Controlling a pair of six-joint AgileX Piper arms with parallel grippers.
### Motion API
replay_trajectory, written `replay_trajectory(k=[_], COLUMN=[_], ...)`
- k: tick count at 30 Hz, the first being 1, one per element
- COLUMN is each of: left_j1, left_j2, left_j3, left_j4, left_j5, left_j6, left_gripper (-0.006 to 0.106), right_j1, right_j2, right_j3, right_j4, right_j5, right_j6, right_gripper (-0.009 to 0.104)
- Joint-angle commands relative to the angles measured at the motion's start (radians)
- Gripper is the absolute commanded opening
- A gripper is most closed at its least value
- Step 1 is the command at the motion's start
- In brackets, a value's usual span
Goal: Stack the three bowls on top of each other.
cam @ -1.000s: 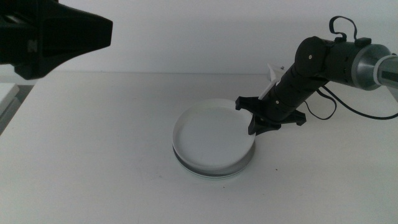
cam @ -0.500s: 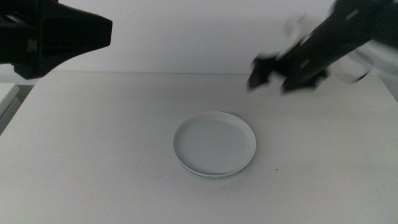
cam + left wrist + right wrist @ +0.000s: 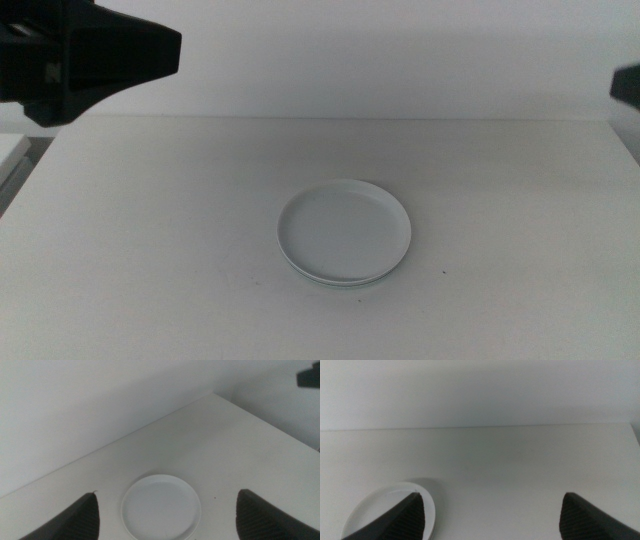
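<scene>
Middle view, left to right: a big dark blurred block (image 3: pixel 85 55) fills the upper left corner, out of focus, part of the rig near the lens; can't tell more. White matte table (image 3: pixel 150 220) spans the frame, pale wall behind it. Stack of shallow round low-rimmed dishes (image 3: pixel 344 233) sits right of centre, in the lower half of the frame. Top one is white; a mint-green rim edge peeks out along the lower front of the stack. Can't separate a third dish from this angle. One tiny dark speck (image 3: pixel 443 271) on the table just right of the stack. At the far right edge, upper area, a small dark piece (image 3: pixel 627 85) of the right arm pokes in, well clear of the stack.

Left wrist view: left gripper (image 3: pixel 167 515) has its jaws spread wide and empty, one at each lower corner of the frame. The stack (image 3: pixel 161 507) lies between them at bottom centre, well apart from both jaws. Dark bit of the other arm shows in the upper right corner.

Right wrist view: right gripper (image 3: pixel 490 515) is likewise spread wide, holding nothing. The stack (image 3: pixel 390 510) shows in the lower left, partly hidden by one jaw.
</scene>
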Motion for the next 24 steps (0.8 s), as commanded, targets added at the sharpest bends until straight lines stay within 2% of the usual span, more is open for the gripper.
replay_trajectory(k=[1,3,6,9,12,20,22,24], left_j1=[-0.001,-0.001,-0.001,-0.001,0.008,0.191,0.233,0.259], left_j2=[-0.004,-0.016,-0.059,-0.115,-0.179,-0.356,-0.395,-0.418], left_j3=[0.007,0.011,0.066,0.145,0.218,0.375,0.408,0.440], left_j4=[0.006,0.037,0.082,0.088,0.088,0.083,0.114,0.157], left_j5=[-0.012,-0.023,-0.166,-0.300,-0.313,-0.310,-0.319,-0.308], left_j6=[-0.003,-0.001,-0.001,-0.001,-0.001,-0.003,-0.006,-0.163], left_gripper=[0.094,0.094,0.094,0.094,0.094,0.094,0.094,0.094], right_j1=[-0.007,-0.007,-0.007,-0.007,-0.007,-0.007,-0.007,-0.007], right_j2=[-0.040,-0.040,-0.040,-0.040,-0.040,-0.040,-0.040,-0.040], right_j3=[0.043,0.043,0.043,0.043,0.043,0.043,0.043,0.043], right_j4=[-0.015,-0.015,-0.013,-0.002,-0.002,-0.002,-0.002,-0.002], right_j5=[-0.049,-0.045,-0.046,-0.047,-0.052,-0.052,-0.052,-0.052], right_j6=[0.007,0.007,0.014,0.017,0.017,0.017,0.017,0.017], right_gripper=[0.090,0.090,0.090,0.090,0.090,0.090,0.090,0.090])
